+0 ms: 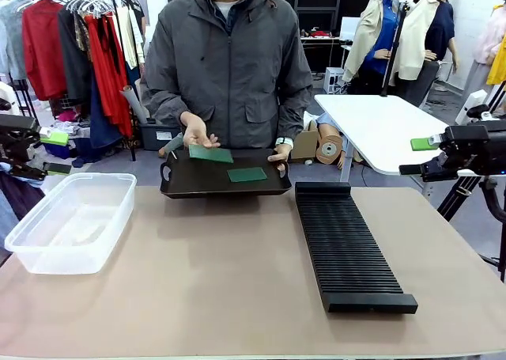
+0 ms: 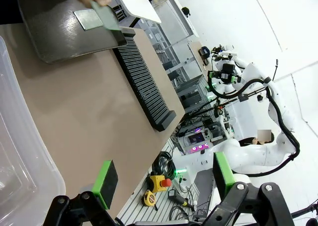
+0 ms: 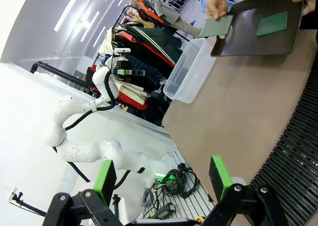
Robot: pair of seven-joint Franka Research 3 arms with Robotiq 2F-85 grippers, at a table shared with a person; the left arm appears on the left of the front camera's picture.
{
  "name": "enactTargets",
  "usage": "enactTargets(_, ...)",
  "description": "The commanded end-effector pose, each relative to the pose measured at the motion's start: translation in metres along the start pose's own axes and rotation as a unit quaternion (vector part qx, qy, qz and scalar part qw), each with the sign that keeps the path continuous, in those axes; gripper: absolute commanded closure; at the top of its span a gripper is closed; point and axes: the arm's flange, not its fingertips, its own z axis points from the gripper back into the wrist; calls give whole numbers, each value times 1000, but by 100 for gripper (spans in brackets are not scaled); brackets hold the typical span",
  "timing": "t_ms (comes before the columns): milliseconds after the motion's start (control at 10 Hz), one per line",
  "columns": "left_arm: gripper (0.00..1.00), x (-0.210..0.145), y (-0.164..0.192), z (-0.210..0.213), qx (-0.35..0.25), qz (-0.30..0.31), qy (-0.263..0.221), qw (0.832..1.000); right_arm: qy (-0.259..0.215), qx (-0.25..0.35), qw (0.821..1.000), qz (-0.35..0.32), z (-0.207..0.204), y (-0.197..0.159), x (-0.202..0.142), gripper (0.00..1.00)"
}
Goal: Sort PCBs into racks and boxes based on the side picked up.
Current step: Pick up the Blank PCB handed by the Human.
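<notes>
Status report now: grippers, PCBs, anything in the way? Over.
Left gripper open, right gripper open, both empty. One PCB in person's hand, other PCB flat on black tray. Person's hands at tray.

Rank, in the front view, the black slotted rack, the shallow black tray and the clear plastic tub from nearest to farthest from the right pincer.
1. Long black slotted rack, right side, near the right pincer.
2. Shallow black tray, far centre.
3. Clear plastic tub, left side.

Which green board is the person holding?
The left green board, pinched in the person's hand; the other board lies flat on the black tray.
</notes>
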Motion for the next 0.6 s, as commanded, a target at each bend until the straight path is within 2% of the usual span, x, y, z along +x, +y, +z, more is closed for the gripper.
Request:
enactTargets(0, 0, -1, -3, 2, 0, 1, 2, 1000, -2, 4, 1000, -7, 0, 3, 1, 0)
enactTargets(500, 0, -1, -3, 2, 0, 1, 2, 1000, -2, 4, 1000, -7, 0, 3, 1, 0)
